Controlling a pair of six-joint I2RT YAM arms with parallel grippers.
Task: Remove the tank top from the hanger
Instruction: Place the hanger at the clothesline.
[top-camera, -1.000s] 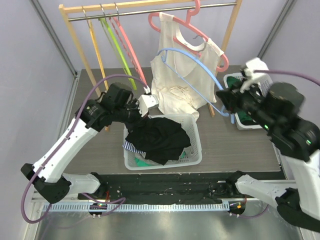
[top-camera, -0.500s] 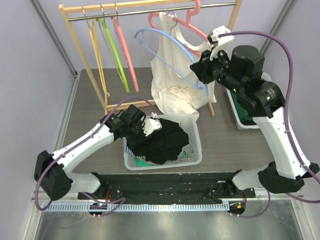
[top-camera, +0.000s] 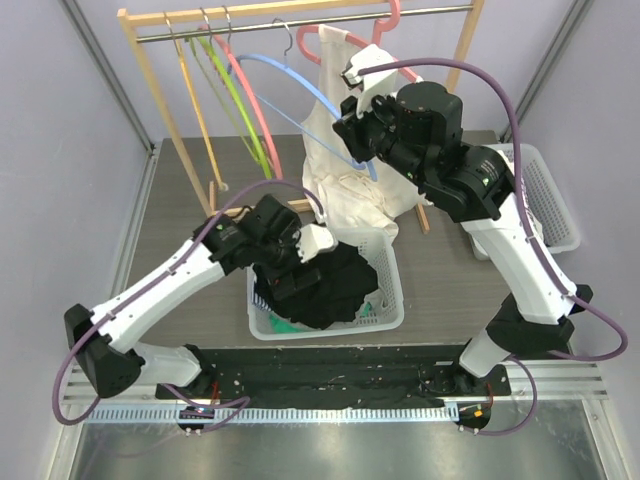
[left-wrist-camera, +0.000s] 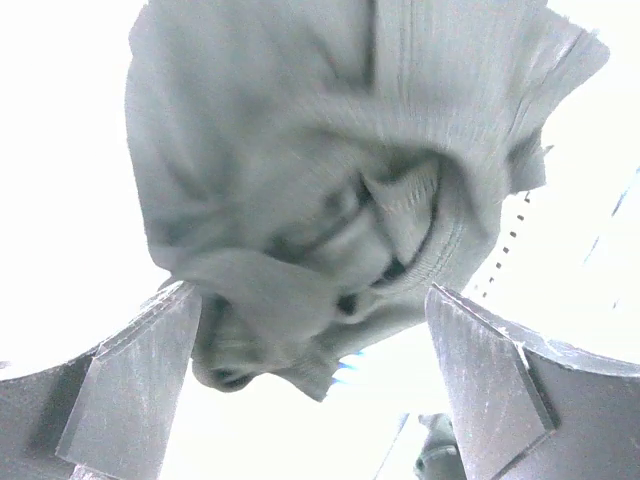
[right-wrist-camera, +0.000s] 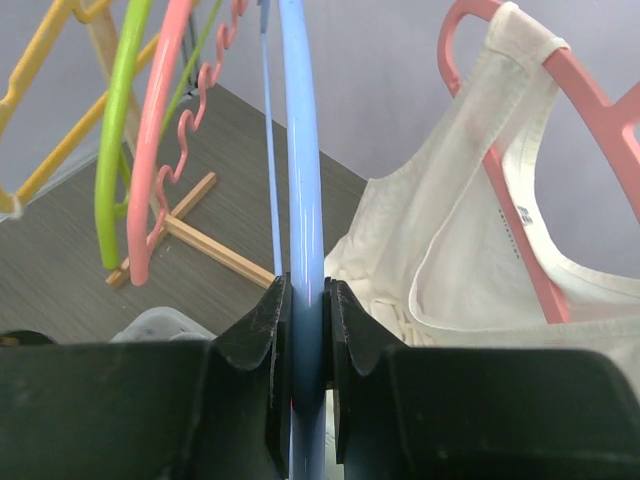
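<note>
Wooden rack (top-camera: 162, 100) now has the bare blue hanger (right-wrist-camera: 305, 200) up by its rail; the right gripper (right-wrist-camera: 308, 300) has carried it there from the right, jaws nearly closed, pinching the blue bar. Below, the black tank top (top-camera: 335, 285) lies heaped in the white basket (top-camera: 392, 285), and the left gripper (left-wrist-camera: 315, 340) over it has just sprung wide open, holding nothing. That top looks freed; hanging the hanger back seems all that remains.

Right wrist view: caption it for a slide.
Right gripper clamps the blue hanger beside a cream tank top on a pink hanger.
</note>
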